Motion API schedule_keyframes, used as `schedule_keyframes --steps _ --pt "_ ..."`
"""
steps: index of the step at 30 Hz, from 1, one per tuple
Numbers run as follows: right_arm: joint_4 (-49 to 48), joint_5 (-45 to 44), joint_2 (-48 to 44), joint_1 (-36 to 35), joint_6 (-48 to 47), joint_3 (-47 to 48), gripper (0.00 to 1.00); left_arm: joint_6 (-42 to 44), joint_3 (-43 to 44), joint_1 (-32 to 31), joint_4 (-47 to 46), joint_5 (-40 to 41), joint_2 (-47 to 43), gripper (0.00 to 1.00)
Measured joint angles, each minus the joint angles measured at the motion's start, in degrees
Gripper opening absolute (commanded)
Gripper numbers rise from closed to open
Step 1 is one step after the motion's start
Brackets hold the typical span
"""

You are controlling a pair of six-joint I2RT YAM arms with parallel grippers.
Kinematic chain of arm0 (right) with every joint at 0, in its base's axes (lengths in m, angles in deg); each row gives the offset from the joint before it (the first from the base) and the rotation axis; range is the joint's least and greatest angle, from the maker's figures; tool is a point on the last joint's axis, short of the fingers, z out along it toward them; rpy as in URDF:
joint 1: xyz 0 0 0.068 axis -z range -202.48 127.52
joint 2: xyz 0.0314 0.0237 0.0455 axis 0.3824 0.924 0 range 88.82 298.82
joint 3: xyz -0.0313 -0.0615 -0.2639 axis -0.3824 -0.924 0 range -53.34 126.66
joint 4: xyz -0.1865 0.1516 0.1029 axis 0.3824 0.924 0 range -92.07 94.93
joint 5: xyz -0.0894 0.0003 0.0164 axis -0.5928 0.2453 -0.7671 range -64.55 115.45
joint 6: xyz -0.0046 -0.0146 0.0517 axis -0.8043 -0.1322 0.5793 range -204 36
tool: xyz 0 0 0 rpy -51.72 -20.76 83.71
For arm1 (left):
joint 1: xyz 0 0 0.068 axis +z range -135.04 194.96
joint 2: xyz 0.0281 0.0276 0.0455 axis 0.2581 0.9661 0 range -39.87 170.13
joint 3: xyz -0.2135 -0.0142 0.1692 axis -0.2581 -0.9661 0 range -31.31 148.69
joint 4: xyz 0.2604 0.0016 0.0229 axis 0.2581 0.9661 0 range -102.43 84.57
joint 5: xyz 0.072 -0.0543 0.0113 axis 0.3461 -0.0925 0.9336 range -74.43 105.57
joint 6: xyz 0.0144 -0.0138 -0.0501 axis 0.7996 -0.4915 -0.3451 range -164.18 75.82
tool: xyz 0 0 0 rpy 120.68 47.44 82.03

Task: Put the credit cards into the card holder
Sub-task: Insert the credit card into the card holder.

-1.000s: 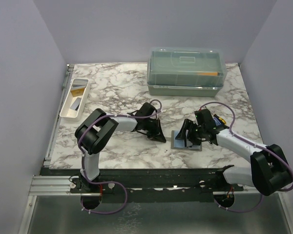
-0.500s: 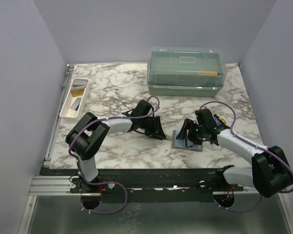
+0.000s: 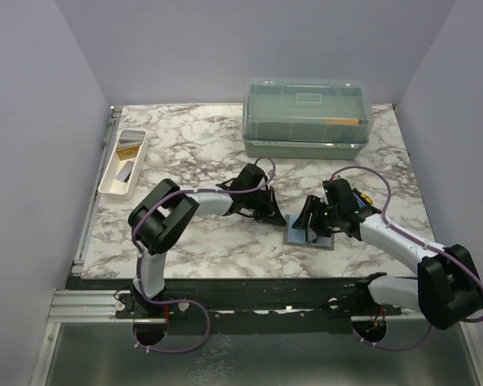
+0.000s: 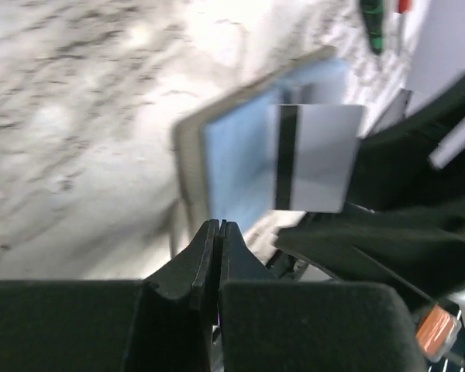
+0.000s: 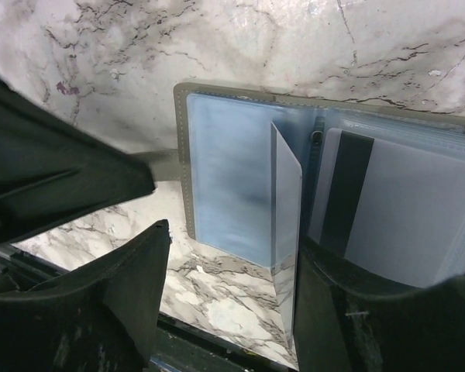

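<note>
A marble-patterned table (image 3: pixel 201 241) with two black and white robot arms reaching in from the near edge.

At the far left stands one long white tray (image 3: pixel 109 165). Three cards can be made out in it: a grey card at its far end, a gold-orange card next and a darker card (image 3: pixel 126 171) nearer. Any print on them is too small to read.

Near the middle of the table, the left gripper (image 3: pixel 272 215) points right toward the card holder. In the left wrist view its fingers (image 4: pixel 205 252) are pressed flat together with nothing between them.

Just to its right lies one card holder (image 3: pixel 292 234), a grey-olive wallet opened flat, its blue-grey inside facing up. One silver-grey card (image 5: pixel 403 225) with a dark stripe sits on the holder's right half, apparently under a clear sleeve. One clear plastic page (image 5: pixel 287 201) stands upright along the fold.

The right gripper (image 3: pixel 315 225) hangs over the holder with its fingers spread apart, one left of the holder's left half, the other against the upright page. It grips nothing.

Beyond the holder, the left wrist view shows two blurred handles, one green handle (image 4: pixel 370 23) and one red handle (image 4: pixel 403 6).

At the far right stands one big clear lidded box (image 3: pixel 308 117), lid on, with something orange (image 3: pixel 344 121) inside.
</note>
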Motion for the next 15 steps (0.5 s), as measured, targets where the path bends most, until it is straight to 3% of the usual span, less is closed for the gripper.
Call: schedule_keyframes --steps 9,15 --pt "0.5 -0.6 -0.5 0.0 0.0 0.0 0.79 -0.1 0.1 0.1 4.1 6.3 3.0 0.0" --pt "0.8 -1.1 -1.1 0.0 0.0 0.1 0.8 0.6 -0.8 0.8 5.5 8.0 1.6 0.0"
